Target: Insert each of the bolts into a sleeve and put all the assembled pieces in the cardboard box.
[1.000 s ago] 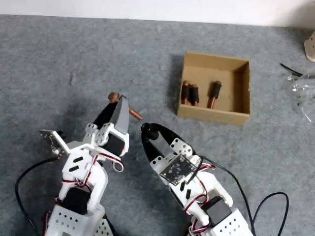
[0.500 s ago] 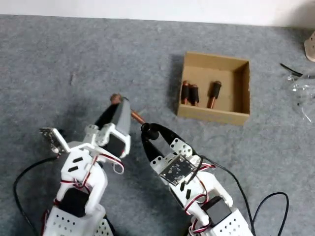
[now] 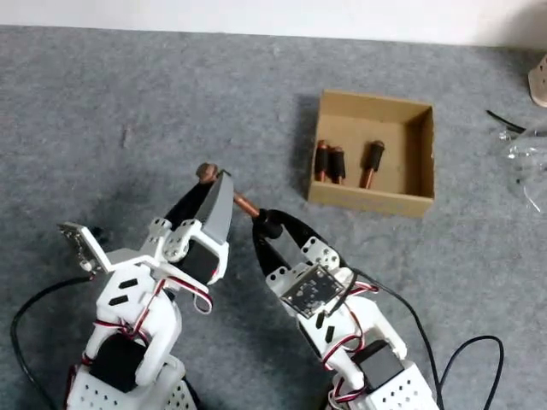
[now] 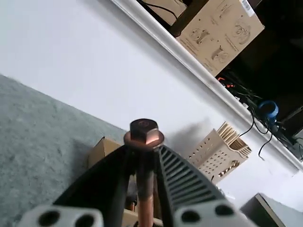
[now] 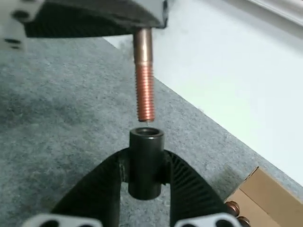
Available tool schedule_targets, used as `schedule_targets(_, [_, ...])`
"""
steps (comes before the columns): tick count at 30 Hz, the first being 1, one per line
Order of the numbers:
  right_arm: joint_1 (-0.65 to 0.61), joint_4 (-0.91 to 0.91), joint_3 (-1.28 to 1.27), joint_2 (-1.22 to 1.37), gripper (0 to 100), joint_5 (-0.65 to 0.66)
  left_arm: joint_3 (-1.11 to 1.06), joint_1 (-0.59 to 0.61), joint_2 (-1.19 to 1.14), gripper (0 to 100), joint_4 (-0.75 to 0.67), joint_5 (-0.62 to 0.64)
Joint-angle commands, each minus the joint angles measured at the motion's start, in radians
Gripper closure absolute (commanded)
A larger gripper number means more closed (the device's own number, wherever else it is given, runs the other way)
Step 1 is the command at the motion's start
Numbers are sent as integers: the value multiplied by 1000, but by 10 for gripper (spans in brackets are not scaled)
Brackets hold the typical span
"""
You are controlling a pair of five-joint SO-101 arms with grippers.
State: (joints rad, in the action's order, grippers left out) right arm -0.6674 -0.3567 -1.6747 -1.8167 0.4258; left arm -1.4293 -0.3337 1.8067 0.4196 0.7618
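My left gripper (image 3: 214, 190) is shut on a copper bolt (image 3: 244, 204); its flanged head (image 4: 144, 134) stands up between the fingers and its threaded tip (image 5: 146, 107) hangs just above a black sleeve (image 5: 146, 163). My right gripper (image 3: 272, 229) is shut on that sleeve (image 3: 268, 226), holding it upright with the bore facing the bolt. The two are close but apart. The cardboard box (image 3: 419, 155) sits on the grey carpet beyond the grippers and holds three assembled pieces (image 3: 330, 162).
Clear plastic and a dark cable (image 3: 521, 145) lie at the table's right edge, past the box. A pale object (image 3: 538, 81) sits at the far right corner. Grey carpet stretches open to the left and behind the box.
The left gripper has carried the bolt right, toward the sleeve, until its tip is lined up just above the bore. The right gripper with the sleeve shifted slightly right.
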Motion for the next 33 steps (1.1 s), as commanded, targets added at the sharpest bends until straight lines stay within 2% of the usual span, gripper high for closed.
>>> schedule_targets(1, [8, 16, -134, -10, 993, 11, 31, -19, 22, 994, -74, 2])
schedule_targets(5, [10, 16, -134, -10, 993, 11, -47, -25, 22, 994, -87, 2])
schedule_targets(10, [12, 16, -134, -10, 993, 11, -90, -122, 22, 994, -87, -5])
schedule_targets(19, [13, 16, -133, -16, 993, 11, -142, -94, 22, 994, -66, -8])
schedule_targets(22, [13, 16, -133, -16, 993, 11, -191, -111, 22, 994, -66, -126])
schedule_targets(26, [30, 18, -133, -18, 993, 11, -214, -199, 22, 994, -8, -281])
schedule_targets(33, [33, 21, -133, -19, 993, 11, -216, -202, 22, 993, -2, -296])
